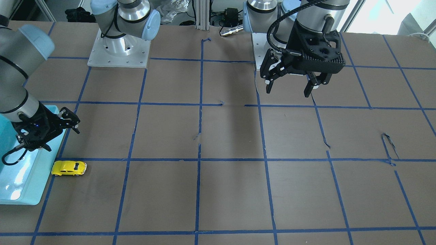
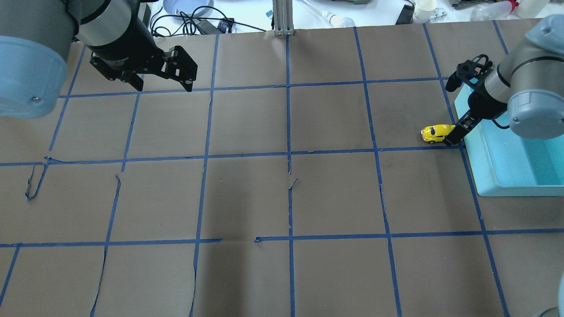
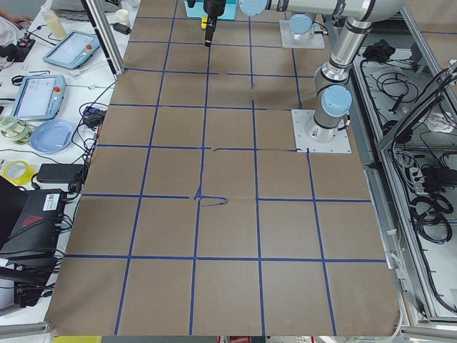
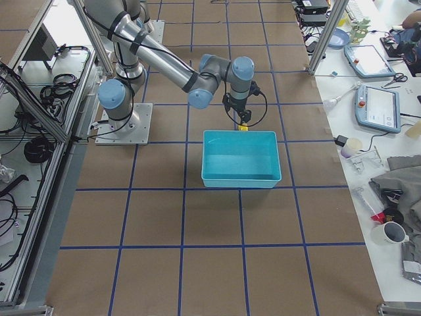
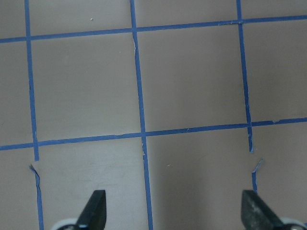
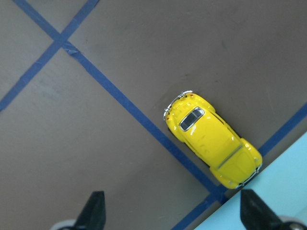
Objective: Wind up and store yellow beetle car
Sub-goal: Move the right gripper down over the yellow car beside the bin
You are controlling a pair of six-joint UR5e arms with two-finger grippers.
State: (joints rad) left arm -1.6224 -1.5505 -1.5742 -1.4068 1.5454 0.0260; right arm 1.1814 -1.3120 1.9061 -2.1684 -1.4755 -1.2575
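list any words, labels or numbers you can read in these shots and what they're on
No text can be read in any view.
left gripper: faint light marking on the black body behind the jaws, too blurred to read.
tablet screens: too small to read.
white sticker on a black box beside the table: too small to read.
yellow beetle car: no lettering shows.
teal bin: no label shows.
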